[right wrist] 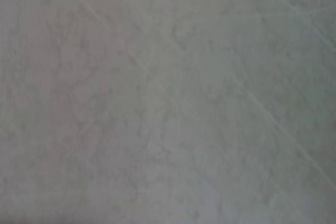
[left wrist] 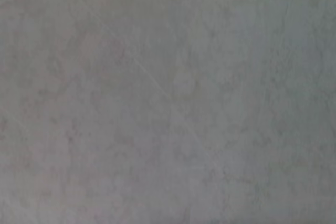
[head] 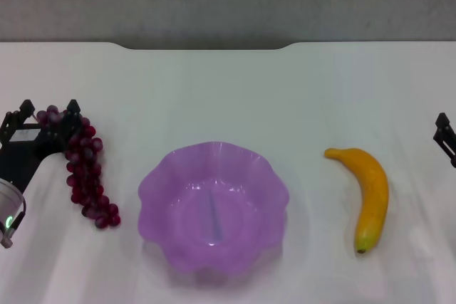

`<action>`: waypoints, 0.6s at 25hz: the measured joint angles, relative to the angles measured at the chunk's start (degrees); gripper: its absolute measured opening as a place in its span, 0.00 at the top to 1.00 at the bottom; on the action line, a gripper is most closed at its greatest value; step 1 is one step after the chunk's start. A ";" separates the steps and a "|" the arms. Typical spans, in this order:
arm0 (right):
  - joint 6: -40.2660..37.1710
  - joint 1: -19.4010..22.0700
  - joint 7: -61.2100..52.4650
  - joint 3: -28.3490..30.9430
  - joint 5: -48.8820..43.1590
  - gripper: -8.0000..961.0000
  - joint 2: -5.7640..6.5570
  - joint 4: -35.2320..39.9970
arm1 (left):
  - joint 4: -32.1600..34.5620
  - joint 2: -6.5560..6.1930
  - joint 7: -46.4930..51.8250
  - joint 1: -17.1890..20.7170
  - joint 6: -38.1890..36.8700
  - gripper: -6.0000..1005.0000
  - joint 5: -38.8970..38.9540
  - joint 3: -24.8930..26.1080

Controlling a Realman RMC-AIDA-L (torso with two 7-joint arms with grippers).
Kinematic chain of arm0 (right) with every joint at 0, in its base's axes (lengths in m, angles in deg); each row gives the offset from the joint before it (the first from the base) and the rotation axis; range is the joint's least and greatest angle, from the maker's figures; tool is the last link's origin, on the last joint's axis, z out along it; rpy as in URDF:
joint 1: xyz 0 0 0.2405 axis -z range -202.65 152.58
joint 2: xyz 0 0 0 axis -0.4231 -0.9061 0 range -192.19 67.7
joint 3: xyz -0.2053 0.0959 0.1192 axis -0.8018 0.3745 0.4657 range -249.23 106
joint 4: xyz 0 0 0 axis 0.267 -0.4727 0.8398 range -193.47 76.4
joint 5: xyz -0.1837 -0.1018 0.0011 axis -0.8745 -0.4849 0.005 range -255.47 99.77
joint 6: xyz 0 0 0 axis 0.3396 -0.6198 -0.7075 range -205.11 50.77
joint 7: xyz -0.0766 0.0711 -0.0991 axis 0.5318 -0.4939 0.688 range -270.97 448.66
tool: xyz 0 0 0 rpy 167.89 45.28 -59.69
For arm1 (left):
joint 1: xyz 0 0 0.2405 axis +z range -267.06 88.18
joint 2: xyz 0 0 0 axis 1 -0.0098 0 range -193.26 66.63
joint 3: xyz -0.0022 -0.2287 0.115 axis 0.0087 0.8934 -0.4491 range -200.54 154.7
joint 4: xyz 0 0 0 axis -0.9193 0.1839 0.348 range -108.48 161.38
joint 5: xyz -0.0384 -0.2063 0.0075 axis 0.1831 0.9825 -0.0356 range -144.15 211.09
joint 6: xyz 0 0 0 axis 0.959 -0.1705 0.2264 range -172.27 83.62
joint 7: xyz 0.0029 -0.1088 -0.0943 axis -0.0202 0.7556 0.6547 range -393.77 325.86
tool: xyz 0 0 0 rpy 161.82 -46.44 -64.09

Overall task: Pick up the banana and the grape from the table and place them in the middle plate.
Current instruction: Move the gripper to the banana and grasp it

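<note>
Head view: the grape (head: pixel 86 169) lay on the bench (head: pixel 228 90) at the robot's left, long axis running from far-left toward near-right, its near end just short of the middle plate (head: pixel 214 208). Left pincer (head: pixel 48 122) hung well above the bench, only overlapping the bunch's far end in view, fingers apart w/ nothing between them, not clamped as far as could be seen. So the left arm was plainly the nearer one for the grape; judged step: holding still, open. The banana (head: pixel 367 194) lay well to the plate's right, long axis roughly far-to-near, dark tip toward the robot. Right pincer (head: pixel 444 139) was only just in view at the edge, beyond the banana; it was open. Plate held nothing. Left wrist view: only blank grey-white surface. Right wrist view: same, no fruit or fingers.
</note>
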 joint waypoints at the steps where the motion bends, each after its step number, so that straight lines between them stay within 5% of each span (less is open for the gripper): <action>1: -0.07 0.07 -0.07 0.04 0.02 0.07 0.01 -0.01 | 0.00 -0.01 0.06 0.01 0.00 0.12 0.00 0.00; 15: -0.80 0.45 0.13 0.10 -0.07 0.07 -0.02 -0.10 | -0.14 -0.03 0.14 0.20 -0.19 0.12 0.21 0.04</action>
